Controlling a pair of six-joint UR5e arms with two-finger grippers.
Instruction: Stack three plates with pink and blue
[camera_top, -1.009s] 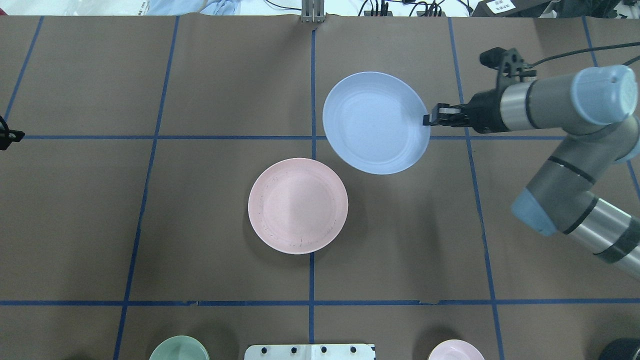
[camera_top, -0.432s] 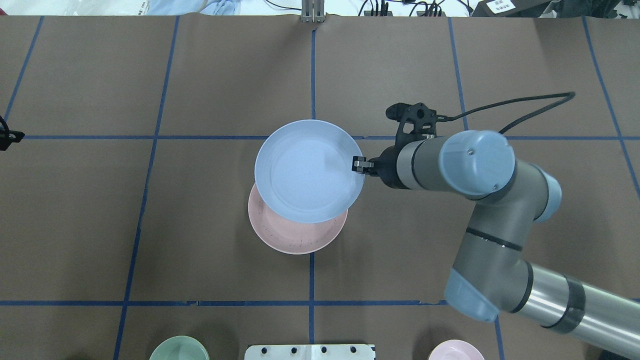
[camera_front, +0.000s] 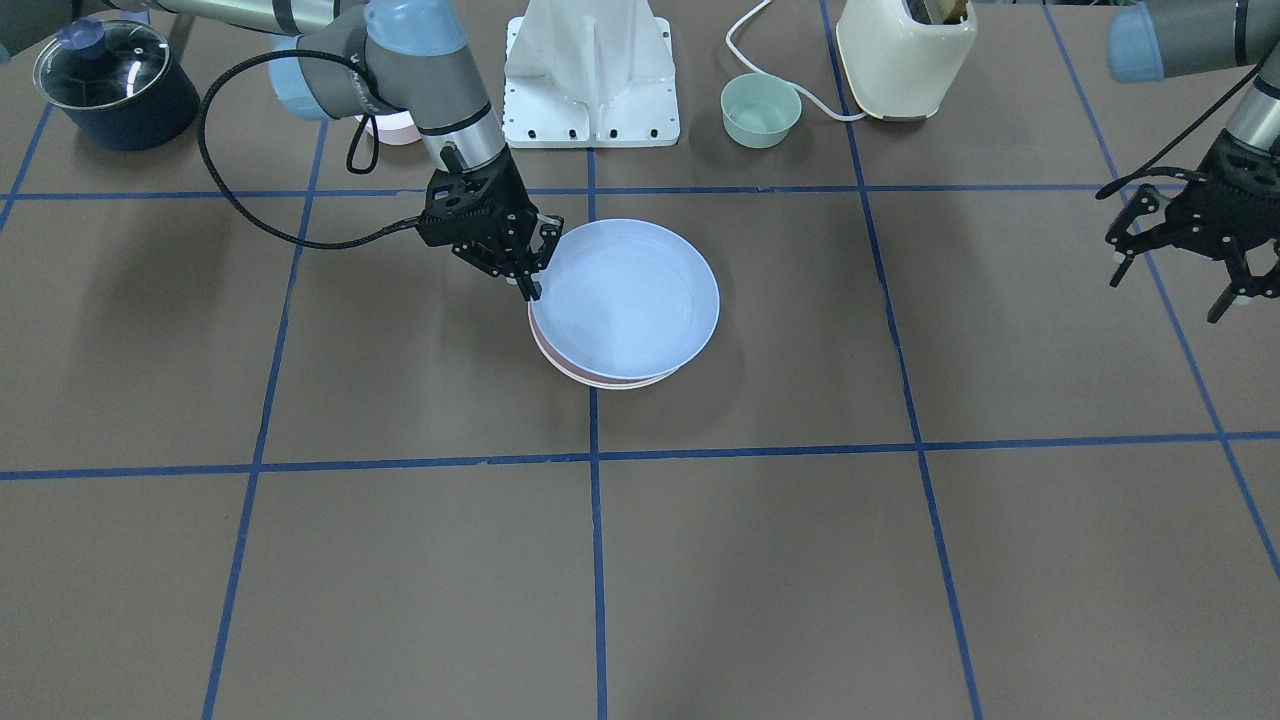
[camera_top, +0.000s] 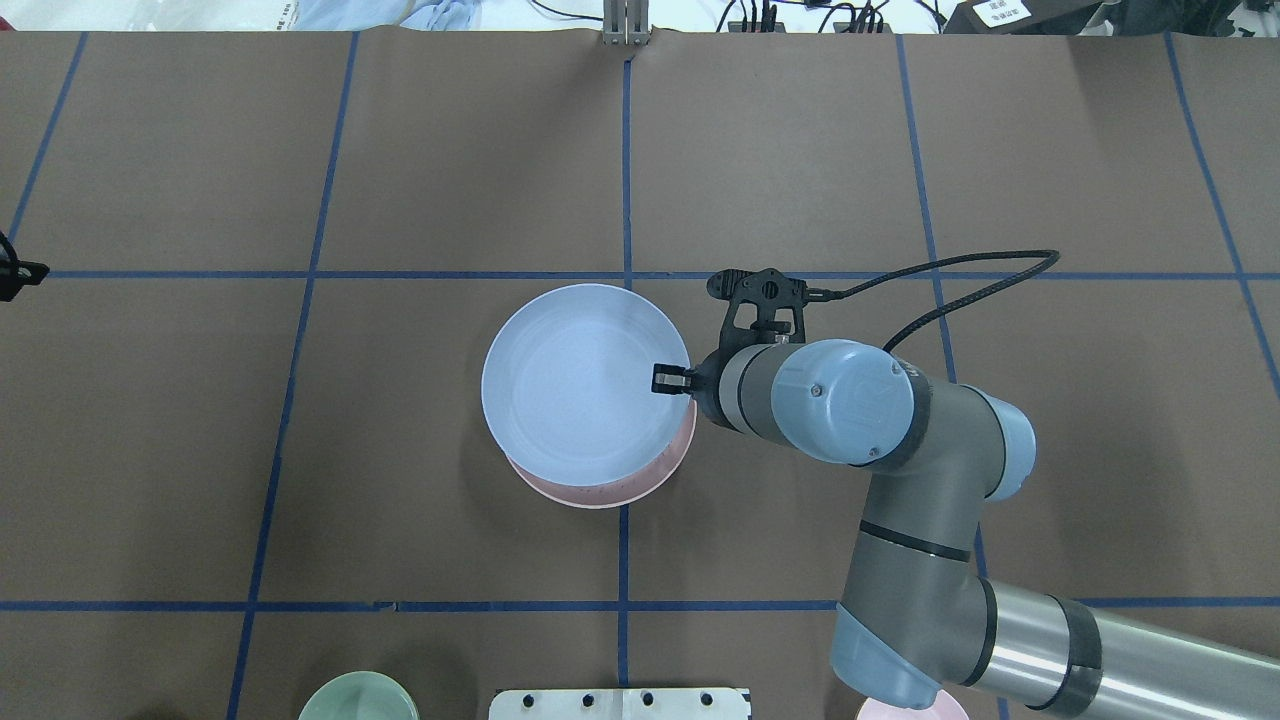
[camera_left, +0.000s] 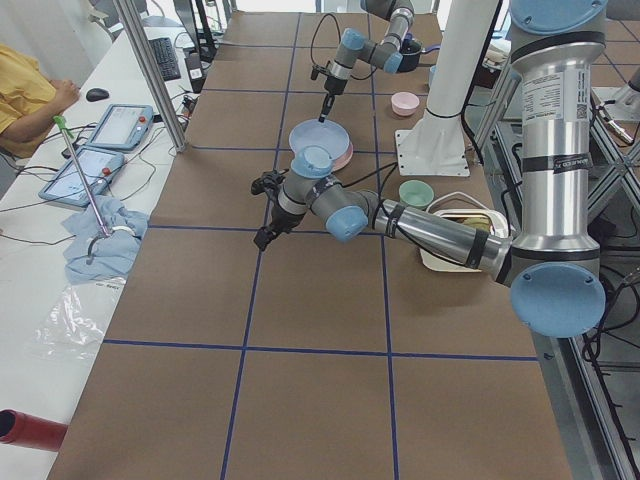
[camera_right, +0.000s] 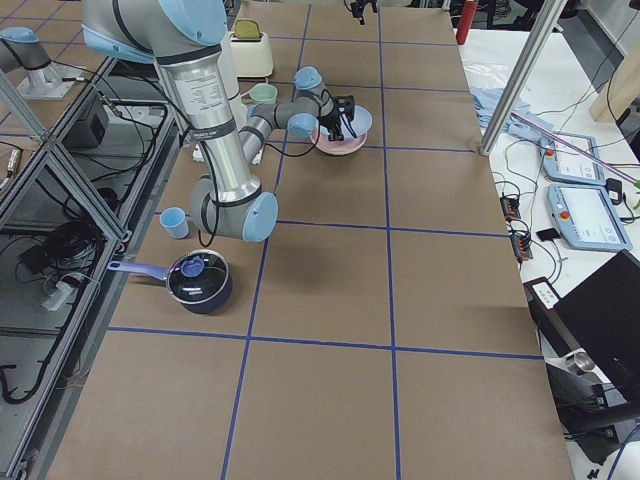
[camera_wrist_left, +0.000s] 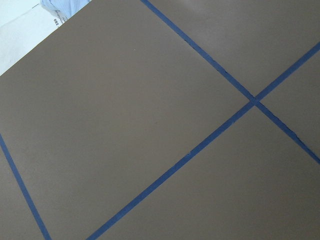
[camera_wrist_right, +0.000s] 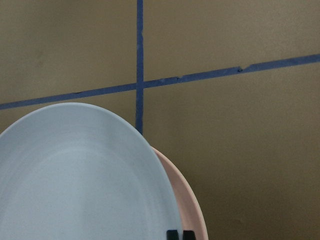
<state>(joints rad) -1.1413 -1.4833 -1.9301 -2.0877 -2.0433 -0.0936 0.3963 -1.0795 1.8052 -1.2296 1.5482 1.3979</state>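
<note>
My right gripper (camera_top: 668, 379) is shut on the rim of the light blue plate (camera_top: 585, 380). It holds the plate low over the pale pink plate (camera_top: 600, 493), shifted slightly toward the far side, so only a pink crescent shows. I cannot tell whether the two plates touch. The front-facing view shows the right gripper (camera_front: 528, 285), the blue plate (camera_front: 625, 298) and the pink edge (camera_front: 610, 382). The right wrist view shows the blue plate (camera_wrist_right: 75, 185) over the pink plate (camera_wrist_right: 187, 205). My left gripper (camera_front: 1178, 285) is open and empty at the table's left side. No cream-white plate is in view.
A small green bowl (camera_front: 760, 108), a cream toaster (camera_front: 905, 55), the white robot base (camera_front: 590, 75) and a small pink bowl (camera_front: 395, 130) stand along the robot's edge. A dark lidded pot (camera_front: 115, 85) stands at the robot's right corner.
My right gripper carried the blue plate from the far right down and left until it sits over the pink plate. The left arm has not moved.
</note>
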